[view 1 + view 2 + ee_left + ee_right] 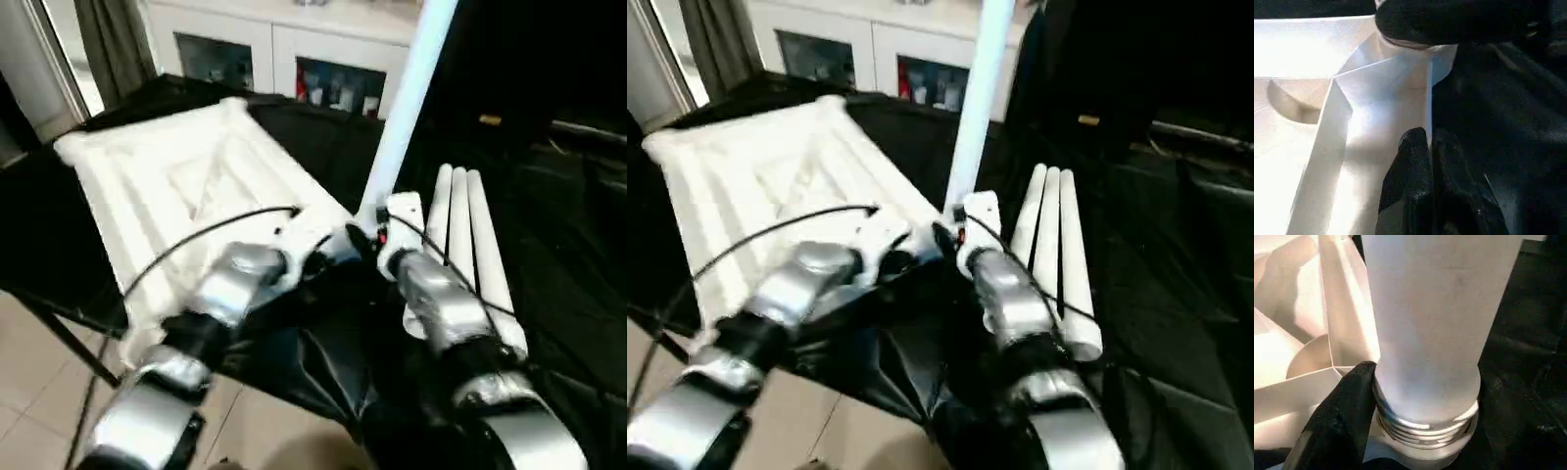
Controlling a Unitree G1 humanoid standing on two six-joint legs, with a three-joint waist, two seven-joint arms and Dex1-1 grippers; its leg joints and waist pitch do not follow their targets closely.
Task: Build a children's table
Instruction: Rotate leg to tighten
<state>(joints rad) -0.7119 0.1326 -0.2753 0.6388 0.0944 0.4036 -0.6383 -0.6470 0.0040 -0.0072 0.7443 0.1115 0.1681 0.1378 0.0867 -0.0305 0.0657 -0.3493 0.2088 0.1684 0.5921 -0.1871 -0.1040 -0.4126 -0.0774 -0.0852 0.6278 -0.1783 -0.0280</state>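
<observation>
Lying upside down on the black-draped surface (549,294), the white table top (176,186) shows its ribbed underside and takes up the left and far-left part of the scene, one corner hanging toward the near-left edge. By the look of it, the build has only just got going.

One leg (407,108) stands upright at the top's near-right corner, its upper end running out past the frame. In the right wrist view its threaded collar (1425,423) sits at the corner socket with several thread turns exposed, so I judge it to be started but not screwed home. Three more legs (468,245) lie side by side on the cloth just right of that corner, untouched; their sockets on the other corners have nothing in them as far as the ribs allow a look.

The right end effector (1418,396) is at the base of the standing leg, one black finger (1347,406) against the collar; its jaws are spread about the leg's width, apparently gripping it. The left end effector (1427,166) has its fingers pressed together, pinching the thin rim wall near the same corner, perhaps to steady the top.

Left to do: seat this leg, fit three more, turn the table upright.
</observation>
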